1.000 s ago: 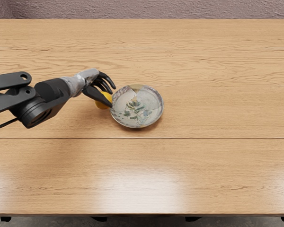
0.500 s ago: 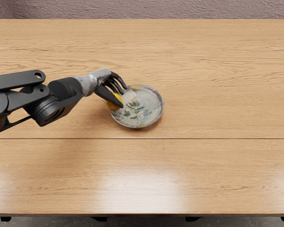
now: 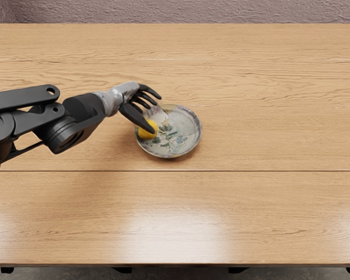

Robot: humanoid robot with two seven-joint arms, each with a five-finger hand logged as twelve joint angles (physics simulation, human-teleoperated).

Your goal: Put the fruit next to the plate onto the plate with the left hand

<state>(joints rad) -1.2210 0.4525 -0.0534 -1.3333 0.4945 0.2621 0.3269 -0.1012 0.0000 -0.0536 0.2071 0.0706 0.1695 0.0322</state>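
A small yellow fruit (image 3: 149, 130) lies inside the left edge of a shallow round plate (image 3: 196, 129) with a green leaf pattern, near the middle of the table. My left hand (image 3: 147, 109) hangs over the plate's left rim, its arm coming in from the left edge. The four fingers (image 3: 151, 93) are spread and lifted away from the fruit. Only the thumb still reaches down beside the fruit and covers part of its left side. The right arm is out of sight.
The plate sits on a wide wooden table (image 3: 251, 204). A grey textured wall (image 3: 175, 10) runs behind the table's far edge. The left forearm (image 3: 52, 119) crosses the table's left part.
The left hand carried the fruit rightwards from beside the plate over its left rim. The fingers, curled around the fruit before, have now spread apart.
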